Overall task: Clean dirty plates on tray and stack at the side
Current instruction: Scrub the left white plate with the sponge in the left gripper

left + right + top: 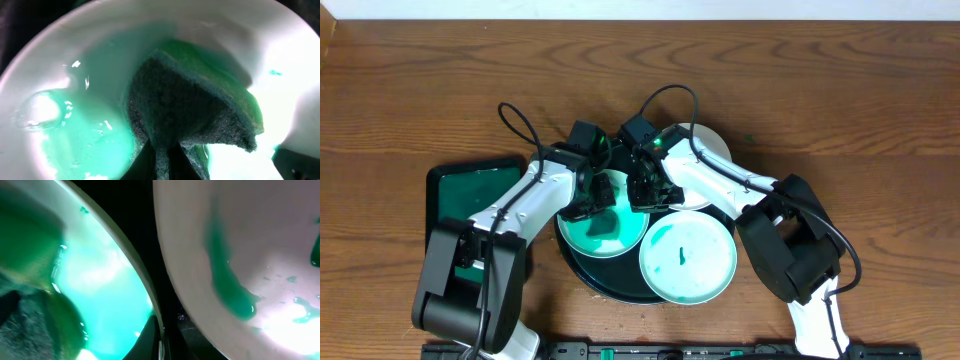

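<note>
The round dark tray holds three white plates. The left plate is flooded with teal liquid. My left gripper is shut on a dark green sponge and presses it onto this plate. My right gripper is shut on the same plate's right rim. A second plate with thin teal streaks lies at the front right. A third plate at the back right is partly hidden under my right arm. A plate with a teal streak fills the right of the right wrist view.
A smaller rectangular green tray lies left of the round tray, partly under my left arm. Bare wooden table surrounds both trays. A dark rail runs along the front edge.
</note>
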### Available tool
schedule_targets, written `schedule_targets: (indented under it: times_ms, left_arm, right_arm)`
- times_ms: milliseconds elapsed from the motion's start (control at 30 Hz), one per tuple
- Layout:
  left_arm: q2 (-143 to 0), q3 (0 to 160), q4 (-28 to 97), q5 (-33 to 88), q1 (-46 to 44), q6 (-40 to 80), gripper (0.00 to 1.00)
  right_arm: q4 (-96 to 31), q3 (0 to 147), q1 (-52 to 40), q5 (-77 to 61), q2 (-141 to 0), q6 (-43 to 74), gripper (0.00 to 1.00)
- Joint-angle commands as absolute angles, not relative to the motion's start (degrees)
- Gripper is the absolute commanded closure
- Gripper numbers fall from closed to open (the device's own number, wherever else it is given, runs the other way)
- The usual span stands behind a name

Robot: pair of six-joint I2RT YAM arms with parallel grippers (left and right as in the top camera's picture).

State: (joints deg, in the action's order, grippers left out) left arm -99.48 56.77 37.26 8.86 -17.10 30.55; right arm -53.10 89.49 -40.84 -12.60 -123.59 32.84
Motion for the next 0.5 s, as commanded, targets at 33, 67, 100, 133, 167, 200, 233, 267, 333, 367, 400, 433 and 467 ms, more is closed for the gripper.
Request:
schedule_targets:
  times_ms: [33, 67, 100, 133, 167, 200, 233, 267, 333, 367, 400, 433, 467]
  left_arm:
    - [-103.18, 52.84, 40.64, -16.78, -14.81, 37.23, 0.93]
    - [-103.18, 52.86, 40.82, -17.76, -14.81, 38.37, 0.92]
    - [-103.18, 52.86, 41.1, -18.98, -14.81, 40.29, 0.93]
    - [-103.18, 52.86, 41.08, -19.11, -14.81, 40.97, 0.93]
    - [-103.18, 52.9, 41.04, -19.14, -14.81, 41.25, 0.93]
    - [-103.18, 52.97, 40.91, -19.11, -14.81, 41.23, 0.93]
    - [-103.18, 53.12, 40.91, -19.11, -14.81, 41.23, 0.93]
    - [-103.18, 53.3, 40.91, -19.11, -14.81, 41.23, 0.93]
    - [-103.18, 53.67, 40.88, -19.14, -14.81, 41.3, 0.93]
    - [-103.18, 53.87, 40.91, -19.22, -14.83, 42.06, 0.93]
    - [-103.18, 54.02, 40.91, -19.25, -14.81, 43.2, 0.94]
    - [-103.18, 54.15, 40.93, -19.46, -14.83, 44.69, 0.93]
    - [-103.18, 54.26, 40.91, -19.62, -14.83, 46.02, 0.93]
  right_arm:
    - [-54.02, 88.27, -41.34, -10.96, -124.84, 32.08, 0.99]
    - [-54.02, 88.27, -41.34, -10.96, -124.84, 32.05, 0.99]
    - [-54.04, 88.27, -41.34, -10.96, -124.84, 32.05, 0.99]
    - [-54.04, 88.27, -41.34, -10.96, -124.84, 32.05, 0.99]
    - [-54.06, 88.27, -41.34, -10.96, -124.84, 32.05, 0.99]
    - [-54.06, 88.27, -41.34, -10.96, -124.84, 32.05, 0.99]
    - [-54.11, 88.27, -41.34, -10.96, -124.84, 32.05, 0.99]
    - [-54.22, 88.27, -41.34, -10.96, -124.84, 32.05, 0.99]
    - [-54.35, 88.27, -41.34, -10.96, -124.84, 32.05, 0.99]
    - [-54.41, 88.27, -41.34, -10.96, -124.84, 32.08, 0.99]
    - [-54.43, 88.27, -41.34, -10.94, -124.84, 32.05, 0.99]
    - [-54.46, 88.27, -41.34, -10.96, -124.84, 32.05, 0.99]
    - [-54.5, 88.27, -41.34, -10.94, -124.84, 32.05, 0.99]
